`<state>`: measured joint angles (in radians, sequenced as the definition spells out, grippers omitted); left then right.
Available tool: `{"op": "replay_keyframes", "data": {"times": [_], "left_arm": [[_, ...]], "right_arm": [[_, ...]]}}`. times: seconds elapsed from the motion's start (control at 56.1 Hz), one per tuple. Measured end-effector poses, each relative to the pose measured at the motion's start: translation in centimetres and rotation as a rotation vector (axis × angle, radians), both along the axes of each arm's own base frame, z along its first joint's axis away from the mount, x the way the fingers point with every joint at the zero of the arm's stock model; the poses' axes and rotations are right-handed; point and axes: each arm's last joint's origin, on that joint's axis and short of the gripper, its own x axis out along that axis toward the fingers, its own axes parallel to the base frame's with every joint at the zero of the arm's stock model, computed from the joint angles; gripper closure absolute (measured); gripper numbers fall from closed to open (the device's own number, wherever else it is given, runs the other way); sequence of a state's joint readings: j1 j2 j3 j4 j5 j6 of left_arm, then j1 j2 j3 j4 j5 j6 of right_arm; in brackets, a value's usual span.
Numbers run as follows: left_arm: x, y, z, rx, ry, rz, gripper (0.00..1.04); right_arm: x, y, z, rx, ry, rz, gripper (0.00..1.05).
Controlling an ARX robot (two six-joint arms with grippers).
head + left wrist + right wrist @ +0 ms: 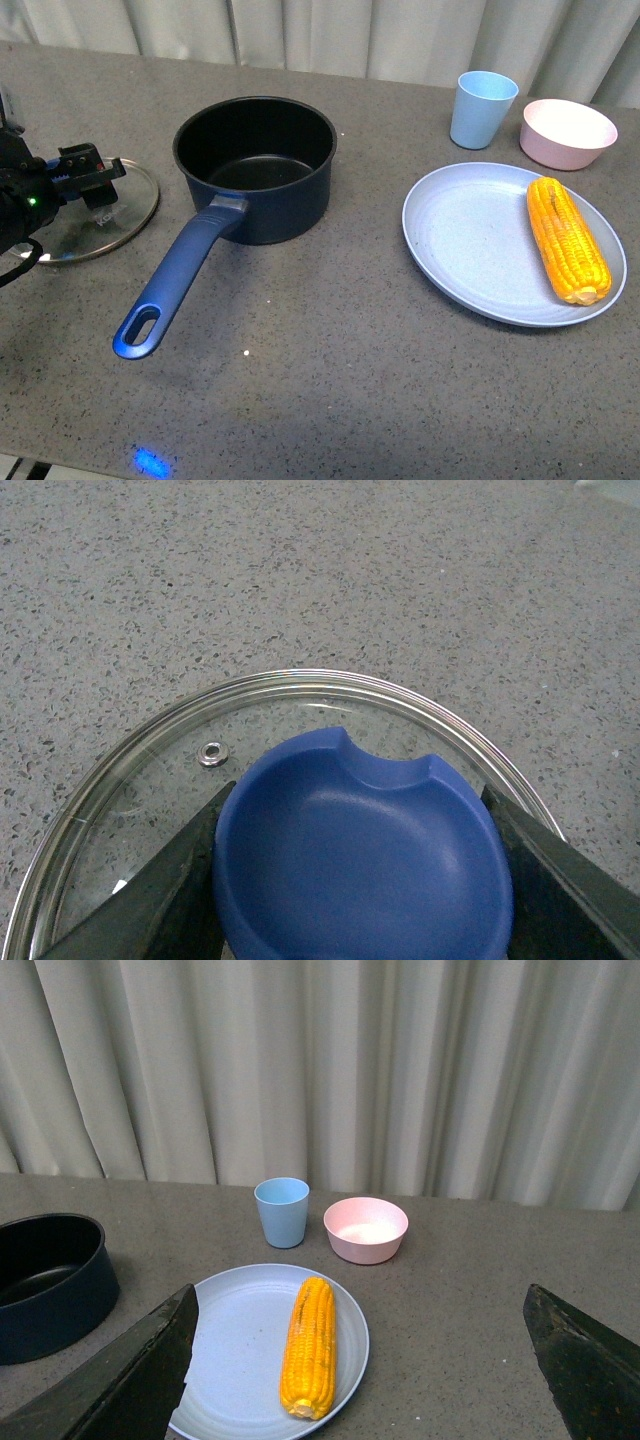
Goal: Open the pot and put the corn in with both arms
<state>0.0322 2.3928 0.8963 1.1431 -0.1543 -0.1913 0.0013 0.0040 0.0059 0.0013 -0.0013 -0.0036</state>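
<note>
1. The left gripper point(92, 172), at the frame's left edge, clasps the blue knob point(360, 870) of the glass lid point(125, 222), which lies on the grey table point(330, 340).
2. The right gripper point(360, 1305) is spread wide and holds nothing.
3. The pot point(268, 205) stands uncovered at centre-left, with its handle pointing to the lower left.
4. The corn point(568, 240) lies on the right side of the blue plate point(450, 235).
5. A light blue cup point(483, 108) and a pink bowl point(568, 133) stand above the plate.
</note>
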Motion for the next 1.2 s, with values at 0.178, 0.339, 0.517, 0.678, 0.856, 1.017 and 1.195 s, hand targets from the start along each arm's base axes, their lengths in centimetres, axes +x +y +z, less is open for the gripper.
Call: {"op": "replay_keyframes", "data": {"times": [0.178, 0.339, 0.517, 0.678, 0.856, 1.017, 1.195], "left_arm": [[0.0, 0.0, 0.5, 0.000, -0.005, -0.002, 0.27], [-0.5, -0.3, 3.5, -0.008, -0.057, -0.006, 0.05], [-3.4, -1.0, 8.8, -0.025, -0.087, 0.003, 0.07], [-7.0, -2.3, 11.1, -0.025, -0.066, -0.048, 0.07], [-11.0, -3.0, 13.3, 0.021, -0.104, -0.058, 0.07], [-15.1, -2.3, 14.8, 0.108, -0.303, -0.233, 0.34], [-18.1, -1.7, 15.2, 0.146, -0.324, -0.212, 0.70]], "right_arm": [[0.0, 0.0, 0.0, 0.000, 0.000, 0.000, 0.09], [0.0, 0.0, 0.0, 0.000, 0.000, 0.000, 0.09], [0.0, 0.0, 0.0, 0.000, 0.000, 0.000, 0.09], [0.0, 0.0, 0.0, 0.000, 0.000, 0.000, 0.09], [0.0, 0.0, 0.0, 0.000, 0.000, 0.000, 0.09], [0.0, 0.0, 0.0, 0.000, 0.000, 0.000, 0.09], [0.0, 0.0, 0.0, 0.000, 0.000, 0.000, 0.09]]}}
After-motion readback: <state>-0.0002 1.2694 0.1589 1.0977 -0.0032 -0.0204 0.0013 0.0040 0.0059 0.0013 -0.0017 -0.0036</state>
